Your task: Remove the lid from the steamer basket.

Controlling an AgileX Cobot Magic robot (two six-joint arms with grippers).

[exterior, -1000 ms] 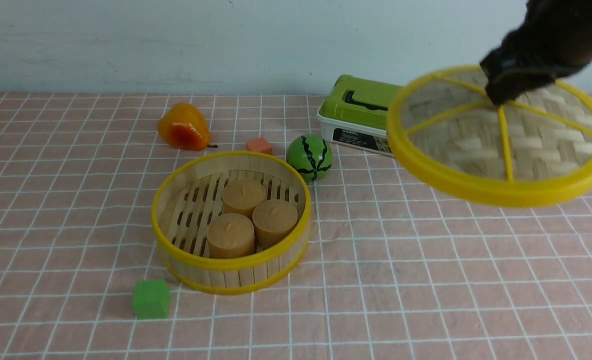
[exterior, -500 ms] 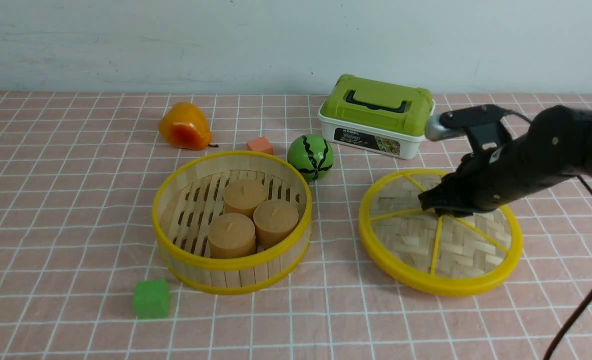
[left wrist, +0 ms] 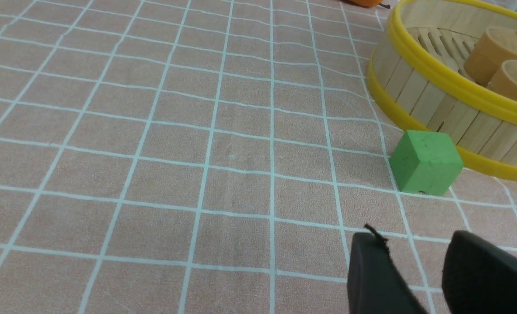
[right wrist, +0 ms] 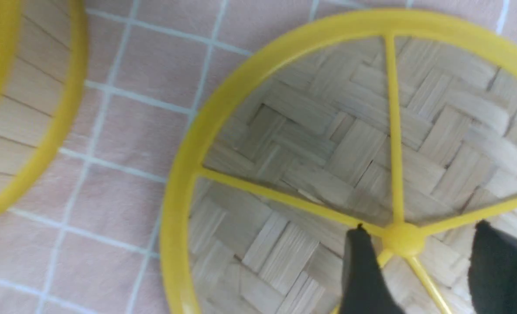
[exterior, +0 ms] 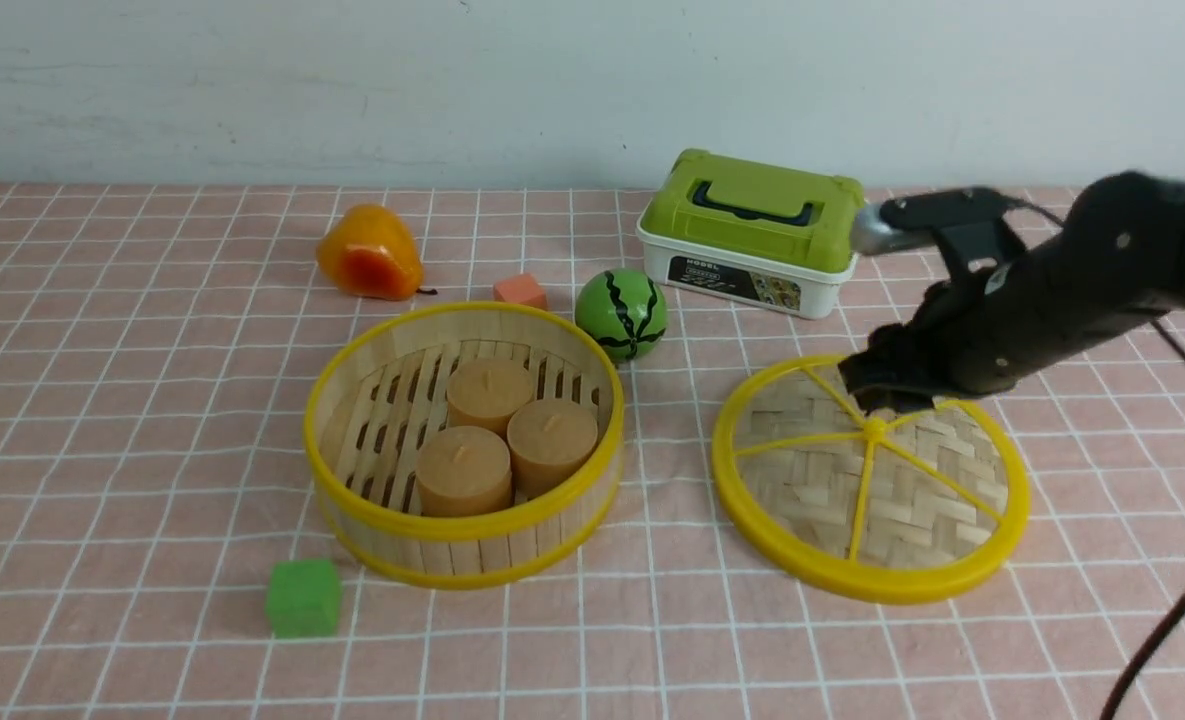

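The lid [exterior: 852, 490] lies flat on the tabletop [exterior: 152, 450] toward its right edge, apart from the steamer basket [exterior: 462, 530]. Right fingers [right wrist: 363, 270] are above its knob [right wrist: 402, 239], clear of it, spread; left fingers [left wrist: 376, 279] parted, empty.

A robot lab's staged test table

The table [exterior: 852, 650] wears a pink cloth with a white grid and meets a bare pale wall [exterior: 352, 80] along its far edge. The things on it look like props: a glossy toy pear [exterior: 367, 253] toward the far left corner, a watermelon-striped ball [exterior: 620, 315] near the middle, a small orange cube [exterior: 519, 291], a green cube [exterior: 302, 597] toward the near edge, and a green-lidded plastic box [exterior: 752, 235] by the far edge. A black robot arm [exterior: 1072, 290] trailing a cable [exterior: 1162, 620] reaches in from the right edge.
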